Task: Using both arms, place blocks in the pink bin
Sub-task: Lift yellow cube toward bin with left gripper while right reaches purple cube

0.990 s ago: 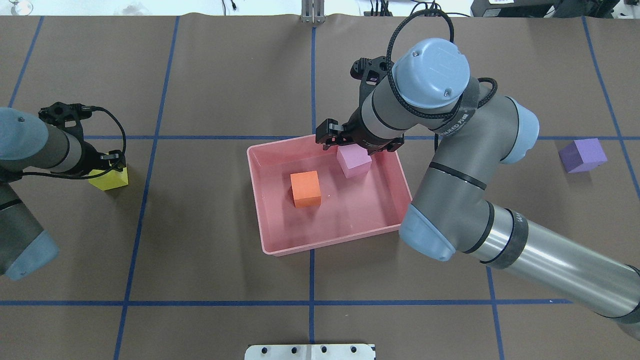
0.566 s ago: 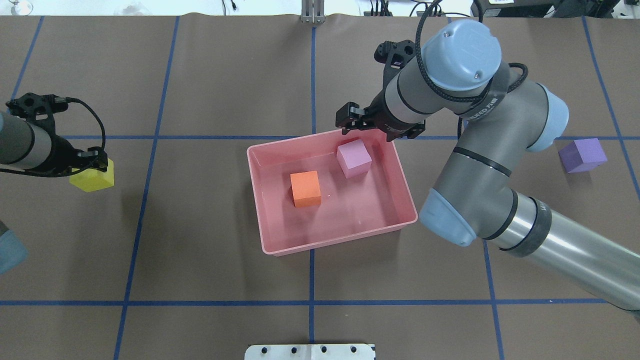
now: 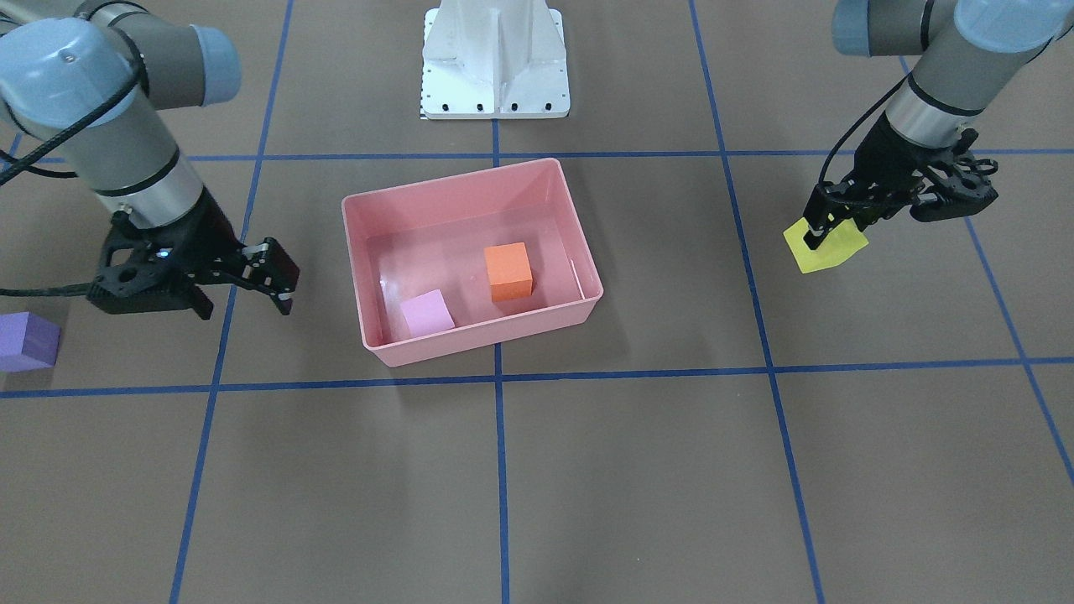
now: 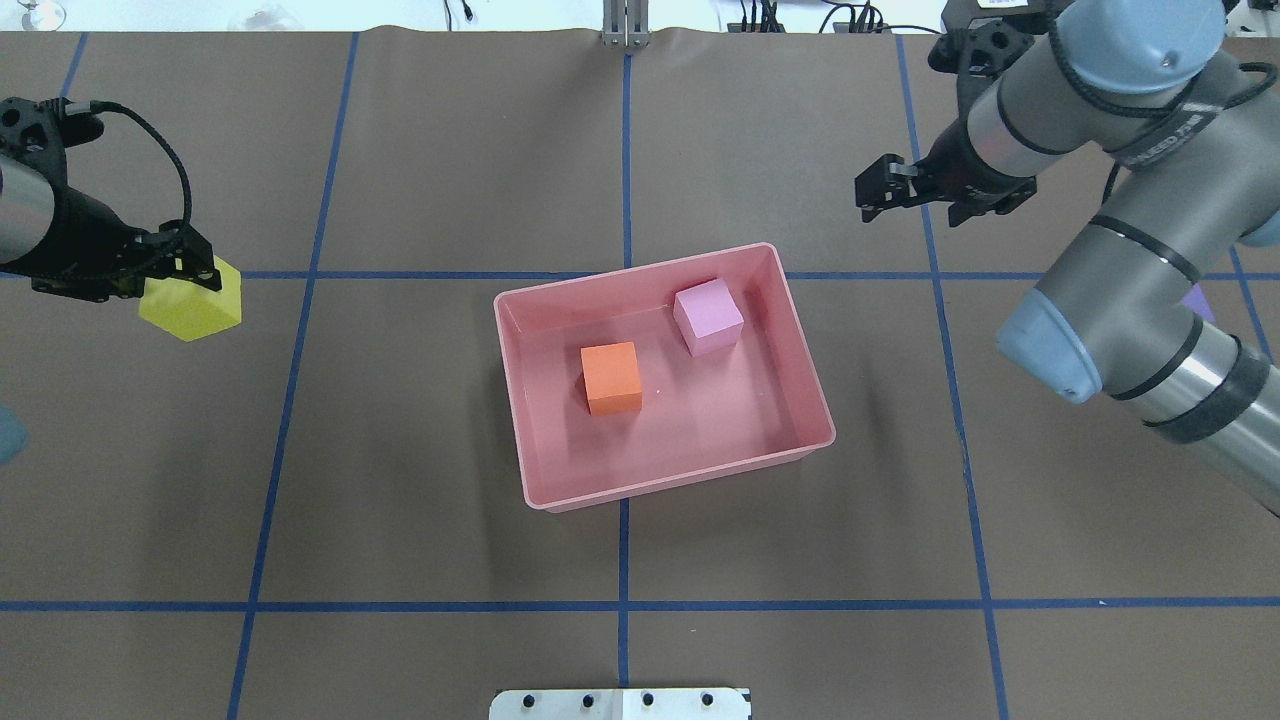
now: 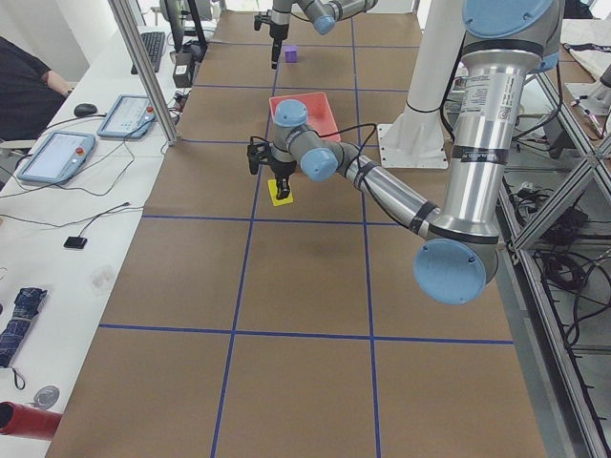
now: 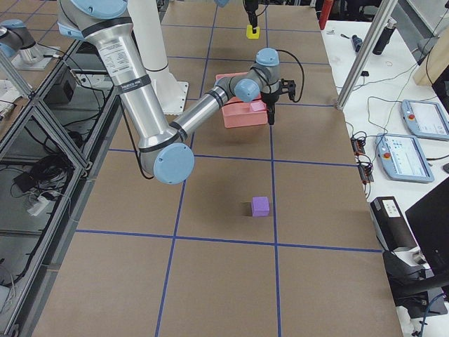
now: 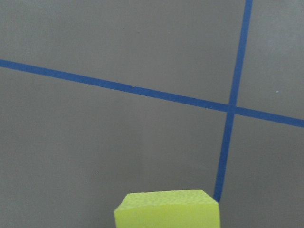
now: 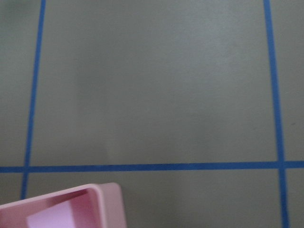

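Observation:
The pink bin [image 4: 660, 490] [image 3: 470, 178] sits mid-table, and its corner [image 8: 102, 202] shows in the right wrist view. An orange block [image 4: 611, 377] [image 3: 508, 270] and a light pink block [image 4: 708, 316] [image 3: 427, 312] rest inside it. My left gripper [image 4: 185, 272] [image 3: 826, 226] is shut on the yellow block [image 4: 192, 300] [image 3: 831, 247] [image 7: 167, 209], held well above the table at the far left. My right gripper [image 4: 908, 210] [image 3: 246, 304] hangs open and empty beyond the bin's far right corner. The purple block [image 3: 27, 340] [image 6: 260, 206] lies on the table to the right, mostly hidden behind my right arm in the overhead view.
Blue tape lines [image 4: 623, 605] divide the brown table into squares. The white pedestal base [image 3: 495, 63] stands at the robot's side of the table. A bench with tablets [image 5: 57, 153] and a seated person runs along the far side.
My right gripper moved away from the light pink block in the bin and swung right and farther off. My left gripper carried the yellow block up and slightly away.

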Motion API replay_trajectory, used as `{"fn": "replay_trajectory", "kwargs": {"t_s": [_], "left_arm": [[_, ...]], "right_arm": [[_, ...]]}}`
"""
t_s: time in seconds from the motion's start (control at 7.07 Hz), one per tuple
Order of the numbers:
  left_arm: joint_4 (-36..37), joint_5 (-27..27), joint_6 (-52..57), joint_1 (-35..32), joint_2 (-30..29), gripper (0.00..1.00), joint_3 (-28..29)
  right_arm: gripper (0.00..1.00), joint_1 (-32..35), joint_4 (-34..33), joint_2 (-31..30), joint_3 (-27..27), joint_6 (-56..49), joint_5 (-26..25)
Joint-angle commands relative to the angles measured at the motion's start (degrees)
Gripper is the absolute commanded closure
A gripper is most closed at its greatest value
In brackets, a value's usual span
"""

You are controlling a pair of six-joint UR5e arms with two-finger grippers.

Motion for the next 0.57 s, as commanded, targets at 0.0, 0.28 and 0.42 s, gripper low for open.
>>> {"fn": "replay_trajectory", "kwargs": {"t_s": [0.0, 0.28, 0.42], "left_arm": [[1.87, -2.04, -6.55, -0.54, -6.87, 1.00, 0.36], [6.63, -2.31, -16.11, 3.21, -17.76, 1.00, 2.55], [6.63, -1.09, -19.38, 5.93, -20.07, 1.00, 2.82]], "right_arm": [[0.01, 7.52, 0.10, -5.96, -2.00, -12.78, 5.40], [0.01, 15.42, 0.10, -8.70, -7.79, -27.67, 9.80], [0.01, 18.07, 0.18, -9.23, -12.26, -35.16, 10.43]]}}
